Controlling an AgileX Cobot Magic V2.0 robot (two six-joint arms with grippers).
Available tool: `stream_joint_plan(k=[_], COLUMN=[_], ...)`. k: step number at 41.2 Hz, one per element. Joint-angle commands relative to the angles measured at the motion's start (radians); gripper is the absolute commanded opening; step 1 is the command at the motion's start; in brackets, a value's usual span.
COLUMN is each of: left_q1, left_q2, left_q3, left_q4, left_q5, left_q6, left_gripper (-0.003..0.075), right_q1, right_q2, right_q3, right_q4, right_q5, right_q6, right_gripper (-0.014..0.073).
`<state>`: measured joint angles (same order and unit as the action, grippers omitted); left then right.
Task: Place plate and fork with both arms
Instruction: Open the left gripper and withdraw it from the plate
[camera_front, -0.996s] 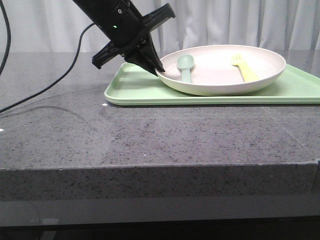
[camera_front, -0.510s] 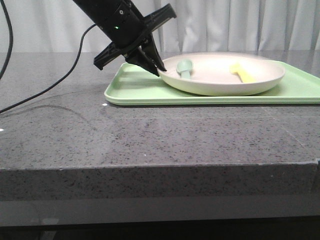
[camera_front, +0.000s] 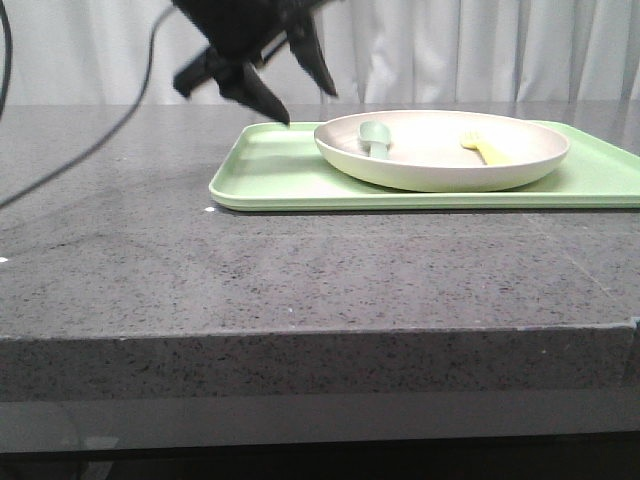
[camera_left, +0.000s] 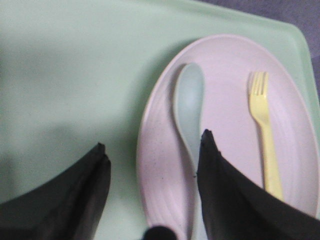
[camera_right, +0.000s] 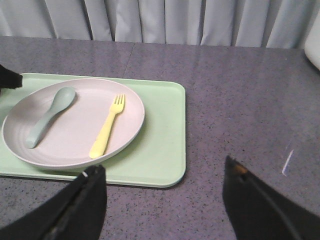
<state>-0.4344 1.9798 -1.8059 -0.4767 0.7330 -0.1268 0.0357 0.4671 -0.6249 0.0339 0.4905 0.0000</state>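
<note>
The cream plate (camera_front: 440, 165) lies flat on the light-green tray (camera_front: 270, 175). In it rest the yellow fork (camera_front: 486, 148) on the right and a teal spoon (camera_front: 375, 140) on the left. My left gripper (camera_front: 308, 105) hangs open and blurred above the plate's left rim, touching nothing. In the left wrist view its jaws (camera_left: 154, 141) straddle the plate (camera_left: 230, 100) edge from above, with the spoon (camera_left: 190, 100) and fork (camera_left: 262, 120) beyond. My right gripper (camera_right: 164, 166) is open over bare stone, short of the tray (camera_right: 160, 135), plate (camera_right: 75, 132) and fork (camera_right: 107, 127).
The tray sits at the back right of the dark stone table (camera_front: 300, 270), whose front edge is near the camera. A black cable (camera_front: 80, 160) trails across the left side. White curtains (camera_front: 450, 50) close off the back.
The plate, tilted up at first with my left gripper at its left rim, has come down flat. The left gripper has opened, let go and risen up.
</note>
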Motion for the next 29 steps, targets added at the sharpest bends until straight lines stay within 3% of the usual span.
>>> stream_joint_plan(k=[1, 11, 23, 29], left_q1=[0.001, 0.036, 0.061, 0.061], left_q2=[-0.139, -0.386, -0.795, -0.977], left_q3=[-0.023, 0.17, 0.579, 0.749], left_q4=[0.048, 0.262, 0.61, 0.675], left_q5=[-0.02, -0.061, -0.294, -0.395], left_q6=[-0.008, -0.008, -0.008, -0.008], left_gripper=[0.039, 0.039, 0.039, 0.039], right_q1=[0.001, 0.001, 0.001, 0.001], right_q2=[0.015, 0.015, 0.015, 0.015], right_q3=[-0.035, -0.035, -0.035, -0.035], right_q4=[-0.01, -0.01, -0.01, -0.01], right_q5=[-0.083, -0.082, -0.083, -0.083], right_q6=[0.0, 0.0, 0.0, 0.0], right_gripper=[0.0519, 0.0519, 0.0519, 0.0519])
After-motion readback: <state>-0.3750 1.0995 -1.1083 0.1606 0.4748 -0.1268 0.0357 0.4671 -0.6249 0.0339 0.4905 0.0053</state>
